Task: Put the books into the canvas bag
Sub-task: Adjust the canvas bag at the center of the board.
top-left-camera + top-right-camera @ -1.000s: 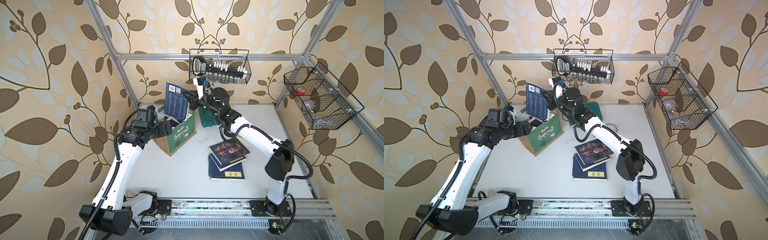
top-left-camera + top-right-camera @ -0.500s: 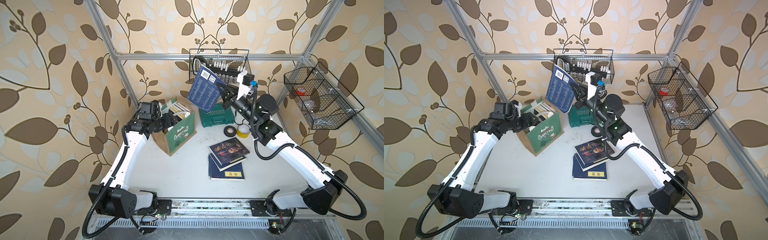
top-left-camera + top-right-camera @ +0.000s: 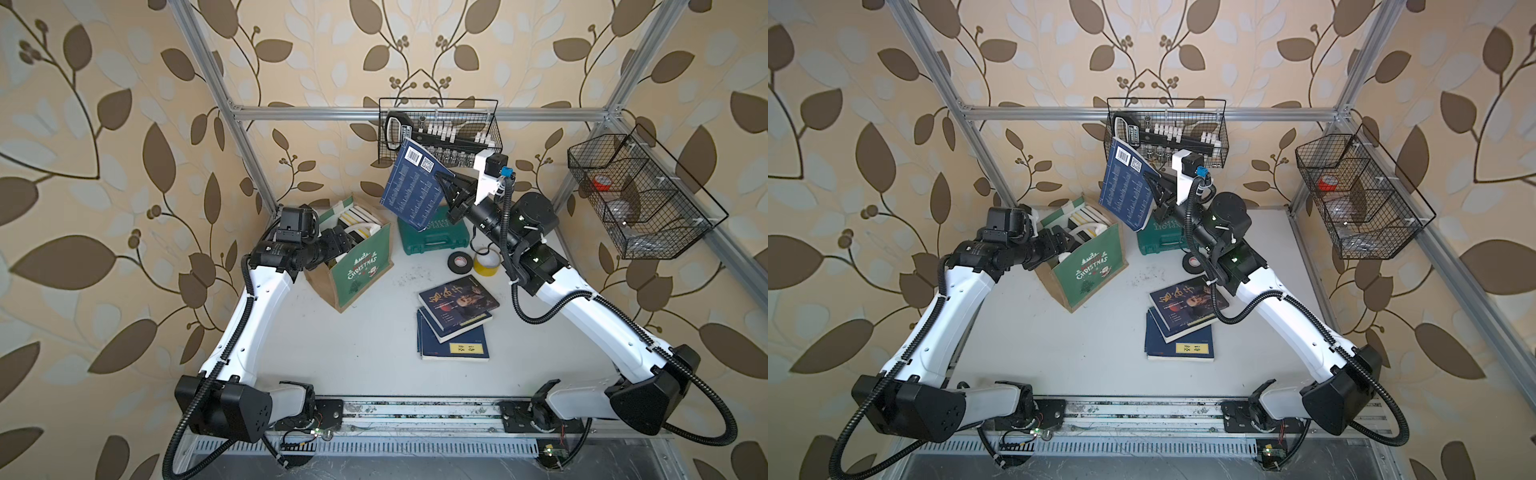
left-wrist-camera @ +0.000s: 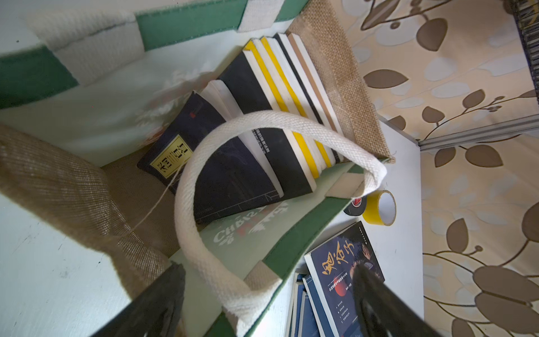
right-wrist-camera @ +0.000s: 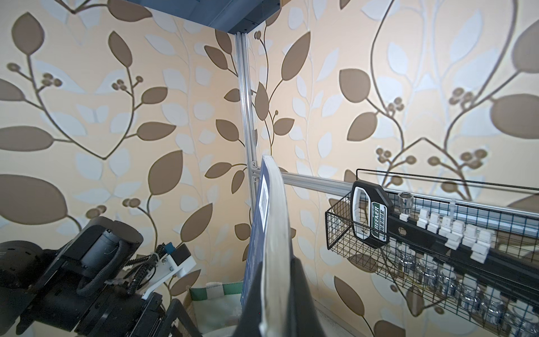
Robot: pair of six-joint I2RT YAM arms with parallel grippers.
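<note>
Navy paperback (image 3: 411,191), clamped edge-on in right gripper (image 3: 444,193), held high to clear canvas bag (image 3: 361,270) rim; left gripper (image 4: 268,271) spread wide astride rope handle (image 4: 201,186), prob. steadying bag.

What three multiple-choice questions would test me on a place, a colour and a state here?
1. Where is the book held by the right gripper? A) in the air B) flat on the table C) inside the bag
2. The two tape rolls on the table are: A) red, white B) black, yellow C) both blue
3. The left gripper is: A) shut on a book B) shut on tape C) open
A, it hangs clear of table and bag; B, a top view shows them; C, its fingers stand wide apart.
</note>
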